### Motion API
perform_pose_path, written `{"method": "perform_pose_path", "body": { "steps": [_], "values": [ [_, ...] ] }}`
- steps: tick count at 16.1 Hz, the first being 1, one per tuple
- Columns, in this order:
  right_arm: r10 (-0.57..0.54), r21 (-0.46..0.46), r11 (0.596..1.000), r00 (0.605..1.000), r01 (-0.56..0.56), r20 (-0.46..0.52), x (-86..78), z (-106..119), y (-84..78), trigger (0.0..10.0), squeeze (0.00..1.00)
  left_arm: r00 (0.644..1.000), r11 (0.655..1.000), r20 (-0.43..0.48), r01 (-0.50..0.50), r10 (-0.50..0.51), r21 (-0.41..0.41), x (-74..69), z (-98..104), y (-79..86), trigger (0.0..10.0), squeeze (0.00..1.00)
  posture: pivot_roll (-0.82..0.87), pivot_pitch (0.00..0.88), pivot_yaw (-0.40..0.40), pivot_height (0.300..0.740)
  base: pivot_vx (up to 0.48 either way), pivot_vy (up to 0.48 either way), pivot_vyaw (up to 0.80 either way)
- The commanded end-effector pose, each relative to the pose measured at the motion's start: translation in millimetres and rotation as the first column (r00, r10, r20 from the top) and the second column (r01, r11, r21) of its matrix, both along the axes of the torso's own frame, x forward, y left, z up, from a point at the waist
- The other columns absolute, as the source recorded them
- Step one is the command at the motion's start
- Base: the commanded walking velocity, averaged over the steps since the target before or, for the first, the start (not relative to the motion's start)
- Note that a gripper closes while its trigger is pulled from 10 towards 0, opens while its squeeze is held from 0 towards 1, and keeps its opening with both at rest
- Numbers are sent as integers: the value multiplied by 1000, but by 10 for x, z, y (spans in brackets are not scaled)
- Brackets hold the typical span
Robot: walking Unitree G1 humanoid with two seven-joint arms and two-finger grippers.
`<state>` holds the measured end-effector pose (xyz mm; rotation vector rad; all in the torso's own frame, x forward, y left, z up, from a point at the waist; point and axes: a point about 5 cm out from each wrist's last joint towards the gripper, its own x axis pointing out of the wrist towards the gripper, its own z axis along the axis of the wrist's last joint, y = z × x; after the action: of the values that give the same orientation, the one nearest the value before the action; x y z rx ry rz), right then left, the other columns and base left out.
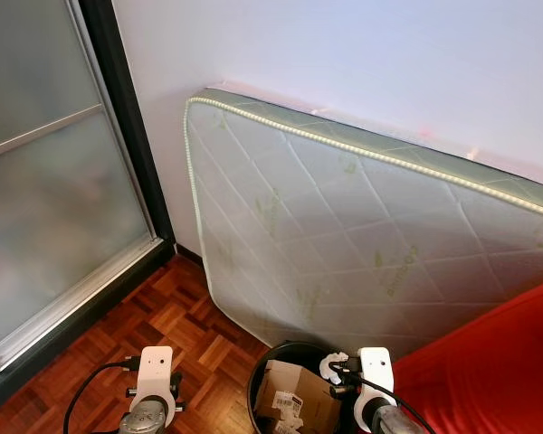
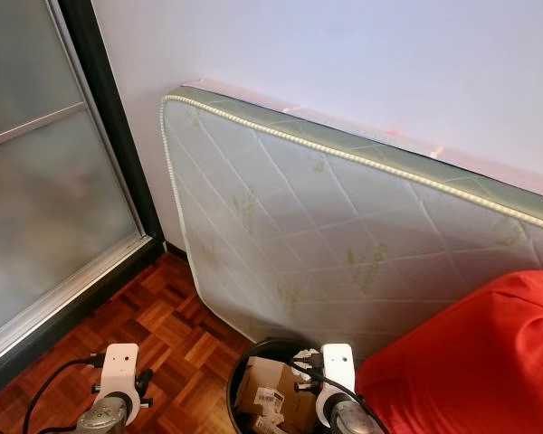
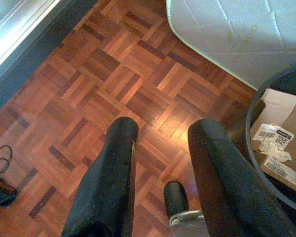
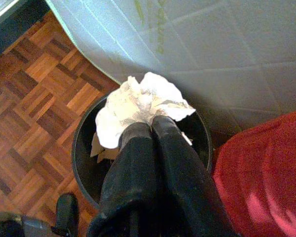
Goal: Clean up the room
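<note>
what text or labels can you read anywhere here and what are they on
Green printed logo repeated on the mattress: too blurred to read.
White barcode labels on the cardboard box in the black bin: print too small to read.
Crumpled paper held by the right gripper: no legible text.

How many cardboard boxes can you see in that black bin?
1. A cardboard box with shipping labels lies in the black bin beside the mattress. The right gripper holds crumpled paper above it, so more may be hidden underneath.
</note>
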<state>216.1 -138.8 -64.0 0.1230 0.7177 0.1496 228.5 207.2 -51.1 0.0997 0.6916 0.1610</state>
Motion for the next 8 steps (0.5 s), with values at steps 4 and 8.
{"method": "perform_pose_path", "body": {
  "steps": [4,8],
  "values": [
    [0,0,1000,1000,0,1,-15,-7,-7,10000,0,1000,1000,-3,5,-5,-3,-12,-9,1,10000,0,-29,19,-45,632,0,0,0],
    [3,-5,1000,1000,-3,2,-15,-6,-4,10000,0,1000,1000,-3,13,-13,0,-9,-7,-2,10000,0,-31,18,-43,632,0,0,0]
  ]
}}
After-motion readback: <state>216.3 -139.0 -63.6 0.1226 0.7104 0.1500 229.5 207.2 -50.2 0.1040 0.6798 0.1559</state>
